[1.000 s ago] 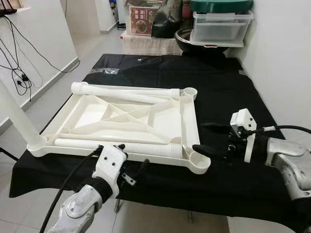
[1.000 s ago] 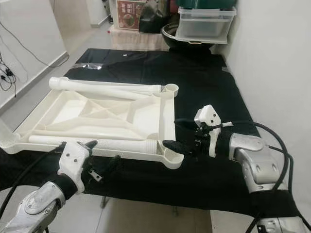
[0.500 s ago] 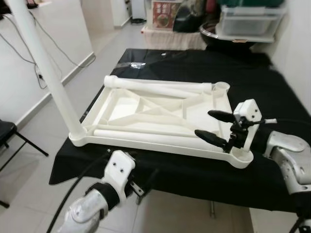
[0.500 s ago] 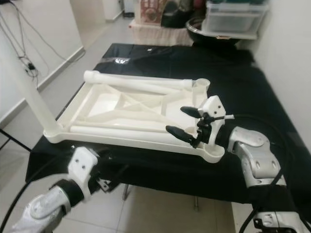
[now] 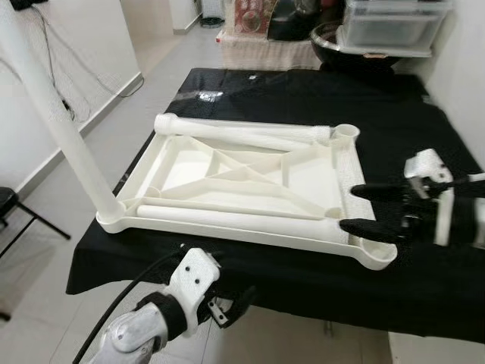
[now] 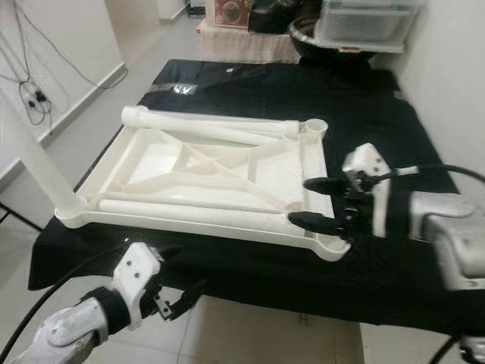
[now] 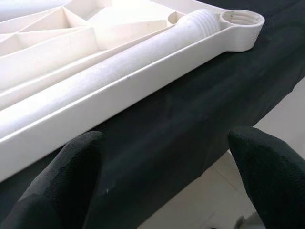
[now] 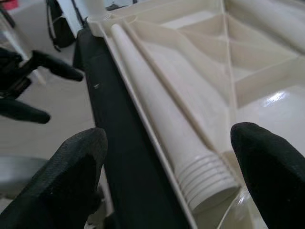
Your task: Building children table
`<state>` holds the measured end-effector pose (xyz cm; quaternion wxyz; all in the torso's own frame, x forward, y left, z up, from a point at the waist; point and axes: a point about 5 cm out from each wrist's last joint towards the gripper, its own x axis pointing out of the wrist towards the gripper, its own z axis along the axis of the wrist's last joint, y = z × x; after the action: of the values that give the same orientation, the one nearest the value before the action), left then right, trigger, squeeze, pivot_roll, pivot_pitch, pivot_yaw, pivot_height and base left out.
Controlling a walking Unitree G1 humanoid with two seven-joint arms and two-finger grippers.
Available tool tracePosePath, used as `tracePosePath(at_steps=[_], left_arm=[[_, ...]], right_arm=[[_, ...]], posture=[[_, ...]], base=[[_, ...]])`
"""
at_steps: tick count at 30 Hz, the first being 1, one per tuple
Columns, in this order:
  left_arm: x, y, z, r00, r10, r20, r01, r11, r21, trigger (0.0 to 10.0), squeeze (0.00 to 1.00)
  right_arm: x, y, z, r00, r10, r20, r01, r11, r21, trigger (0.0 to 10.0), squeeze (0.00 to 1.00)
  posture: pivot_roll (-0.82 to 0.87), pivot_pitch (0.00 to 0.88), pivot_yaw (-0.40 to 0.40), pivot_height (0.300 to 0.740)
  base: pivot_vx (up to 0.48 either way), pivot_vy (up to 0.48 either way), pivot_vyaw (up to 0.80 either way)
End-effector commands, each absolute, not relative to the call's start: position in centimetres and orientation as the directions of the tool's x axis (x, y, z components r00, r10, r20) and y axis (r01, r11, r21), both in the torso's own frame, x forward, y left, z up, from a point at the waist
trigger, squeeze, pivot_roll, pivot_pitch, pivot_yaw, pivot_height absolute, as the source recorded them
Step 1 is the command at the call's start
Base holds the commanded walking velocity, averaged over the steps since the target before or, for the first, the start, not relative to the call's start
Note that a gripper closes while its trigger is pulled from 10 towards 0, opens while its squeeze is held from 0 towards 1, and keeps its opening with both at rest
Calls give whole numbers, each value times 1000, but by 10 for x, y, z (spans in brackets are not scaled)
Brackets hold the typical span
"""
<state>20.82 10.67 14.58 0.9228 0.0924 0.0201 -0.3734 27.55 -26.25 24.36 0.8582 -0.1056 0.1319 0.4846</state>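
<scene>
While one leg already stands, the released right pincer (image 5: 365, 208) should next grasp the loose leg (image 5: 227, 220) just before it.

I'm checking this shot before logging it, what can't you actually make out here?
- Upright leg: top cut off by the left eye view's edge.
- Black-covered table: its legs are hidden by the cloth.
- Left gripper: blurred, partly below the table edge.
- Storage box: top cropped.

L tool (image 5: 231, 307) + R tool (image 5: 365, 209), fingers spread
</scene>
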Motion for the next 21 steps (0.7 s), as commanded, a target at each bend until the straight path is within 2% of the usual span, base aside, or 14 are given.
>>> tracePosePath(at_steps=[1, 4, 9, 12, 21], left_arm=[[207, 107, 139, 715, -687, -132, 699, 698, 155, 10000, 0], [209, 106, 140, 729, -674, -120, 684, 711, 163, 10000, 0], [210, 106, 142, 730, -675, -104, 681, 709, 181, 10000, 0], [210, 105, 142, 727, -679, -102, 685, 705, 185, 10000, 0], [210, 104, 142, 727, -680, -96, 684, 705, 188, 10000, 0]], right_arm=[[269, -258, 239, 435, 825, -362, -885, 466, -2, 10000, 0], [263, -256, 229, 396, 820, -413, -885, 461, 67, 10000, 0], [264, -249, 201, 411, 755, -511, -822, 549, 149, 10000, 0], [266, -242, 198, 414, 753, -511, -805, 566, 181, 10000, 0], [270, -246, 198, 461, 712, -530, -763, 623, 174, 10000, 0]], posture=[[58, 133, -20, 740], [57, 131, -21, 740], [50, 128, -22, 740], [52, 131, -21, 740], [47, 137, -25, 740]], base=[[0, 0, 0], [0, 0, 0], [0, 0, 0], [0, 0, 0], [0, 0, 0]])
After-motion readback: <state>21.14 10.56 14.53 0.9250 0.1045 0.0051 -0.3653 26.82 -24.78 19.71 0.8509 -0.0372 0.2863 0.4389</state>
